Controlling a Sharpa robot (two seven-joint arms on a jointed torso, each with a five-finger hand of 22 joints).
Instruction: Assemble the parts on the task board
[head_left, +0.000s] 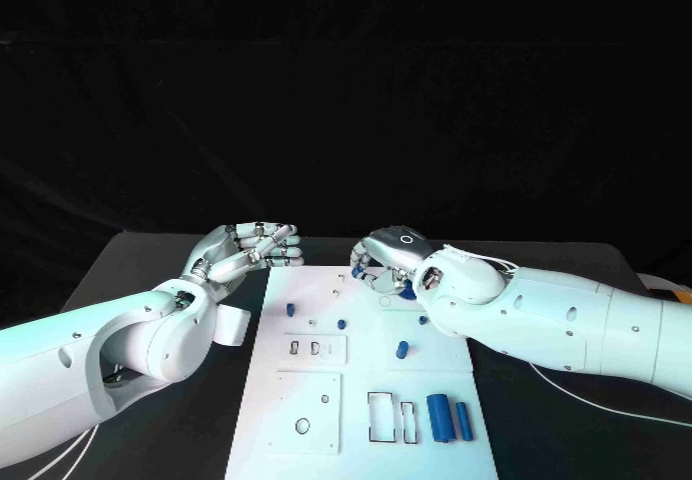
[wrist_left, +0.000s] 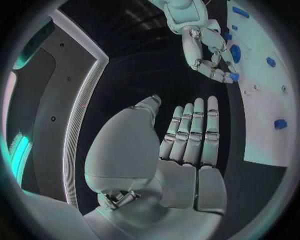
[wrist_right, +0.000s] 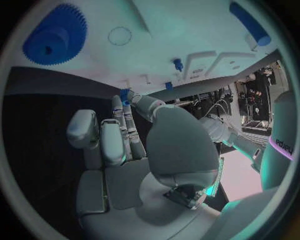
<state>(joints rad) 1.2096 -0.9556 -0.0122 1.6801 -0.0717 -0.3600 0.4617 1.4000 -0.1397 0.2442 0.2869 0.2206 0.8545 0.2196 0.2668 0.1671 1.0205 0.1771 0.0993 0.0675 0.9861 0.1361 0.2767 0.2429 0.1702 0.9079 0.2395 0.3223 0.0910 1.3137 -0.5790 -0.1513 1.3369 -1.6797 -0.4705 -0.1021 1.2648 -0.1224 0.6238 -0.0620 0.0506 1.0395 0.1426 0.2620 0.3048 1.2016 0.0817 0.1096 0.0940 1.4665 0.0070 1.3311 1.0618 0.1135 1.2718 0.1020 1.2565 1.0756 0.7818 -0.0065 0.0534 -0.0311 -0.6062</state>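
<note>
**Both hands at the board's far edge**

The right hand is hanging over the far end of the board, pinching a small blue part at its fingertips. The left hand is holding nothing, its fingers lying straight and together, just off the board's far left corner over bare black table. A narrow gap is separating the two hands. Nearer the robot than both hands, several parts are lying on the board: small pegs, a short cylinder and two larger cylinders by the near right edge. A gear is sitting close beside the right hand.
</note>
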